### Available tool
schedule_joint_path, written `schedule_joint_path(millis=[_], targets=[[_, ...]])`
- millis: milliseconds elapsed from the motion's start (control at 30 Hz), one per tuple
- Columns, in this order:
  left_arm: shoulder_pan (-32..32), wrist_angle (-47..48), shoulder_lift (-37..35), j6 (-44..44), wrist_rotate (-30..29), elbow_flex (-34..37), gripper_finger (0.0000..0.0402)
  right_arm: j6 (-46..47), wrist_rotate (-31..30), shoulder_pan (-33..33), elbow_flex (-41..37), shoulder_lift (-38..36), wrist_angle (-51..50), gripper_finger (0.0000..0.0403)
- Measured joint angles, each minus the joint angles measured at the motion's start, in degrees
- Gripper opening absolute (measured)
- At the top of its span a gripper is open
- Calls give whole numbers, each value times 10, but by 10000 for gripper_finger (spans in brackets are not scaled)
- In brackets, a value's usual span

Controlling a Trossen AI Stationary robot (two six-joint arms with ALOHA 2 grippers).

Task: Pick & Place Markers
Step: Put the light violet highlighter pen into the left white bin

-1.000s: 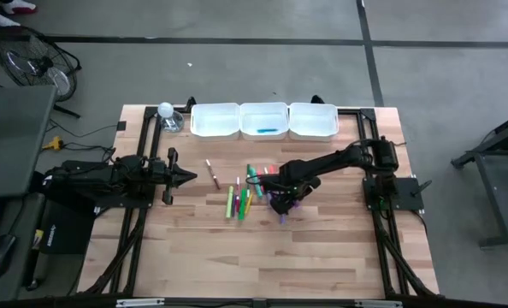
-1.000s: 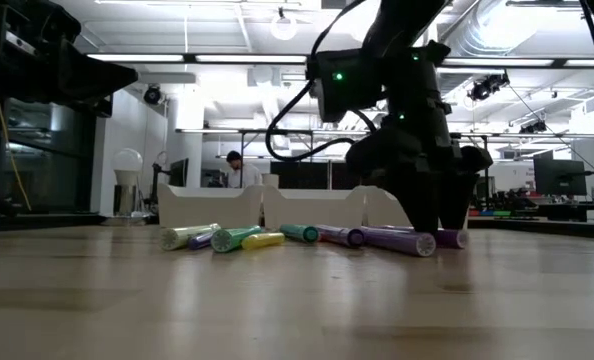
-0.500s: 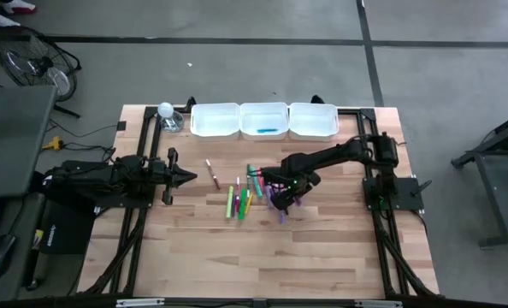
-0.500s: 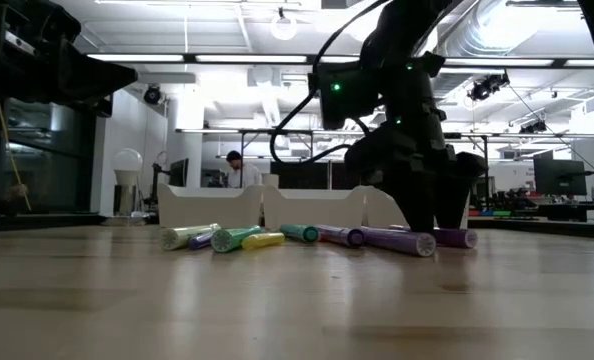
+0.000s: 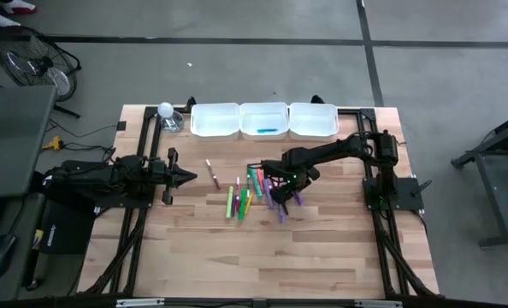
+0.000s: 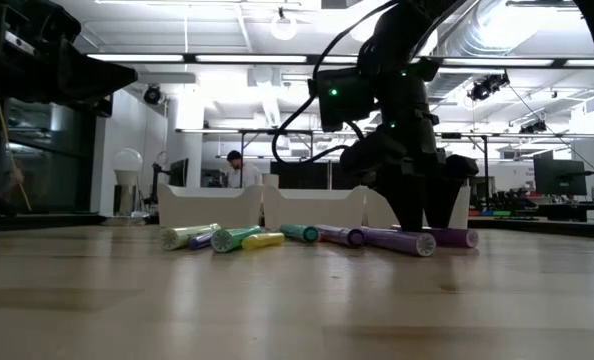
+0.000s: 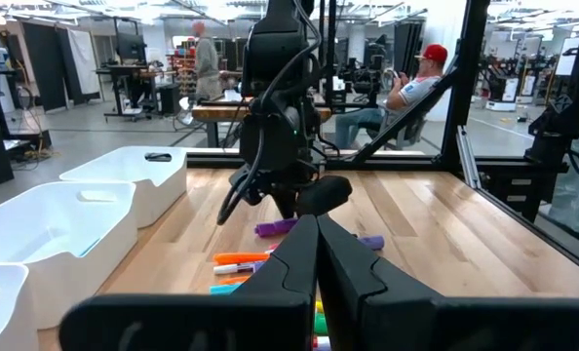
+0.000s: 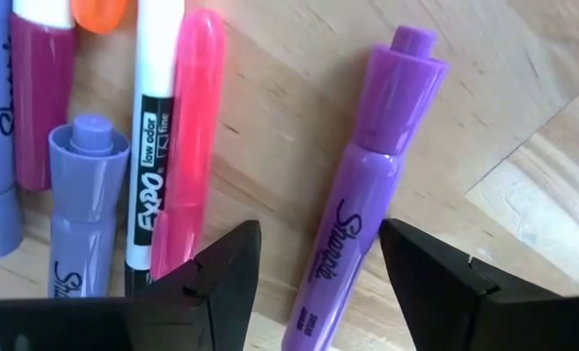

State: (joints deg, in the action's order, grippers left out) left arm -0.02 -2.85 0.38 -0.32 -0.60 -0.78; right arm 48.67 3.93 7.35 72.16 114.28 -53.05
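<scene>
Several markers lie flat on the wooden table in a loose cluster at its middle: green, yellow, pink, orange and purple. My right gripper points down over the cluster's right side and is open. Its fingers stand on either side of a purple marker that lies flat on the wood. Beside it lie a pink marker, a white one and a lavender one. My left gripper waits shut and level at the table's left, holding nothing.
Three white trays stand in a row along the far edge. The middle one holds a blue marker. A single marker lies apart, left of the cluster. A round bulb-like object sits at the far left.
My right gripper has moved a short way toward the table's far edge, low over the markers, and has stayed open and pointing down. The markers lie where they did.
</scene>
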Motion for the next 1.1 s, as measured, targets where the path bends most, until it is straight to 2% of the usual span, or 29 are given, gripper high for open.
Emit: schedule_joint_path(millis=[733, 1100], targets=[[0, 0, 0, 0, 0, 0, 1, -12, -22, 2, 0, 0, 0, 65], [0, 0, 0, 0, 0, 0, 1, -51, -21, 2, 0, 0, -2, 64]])
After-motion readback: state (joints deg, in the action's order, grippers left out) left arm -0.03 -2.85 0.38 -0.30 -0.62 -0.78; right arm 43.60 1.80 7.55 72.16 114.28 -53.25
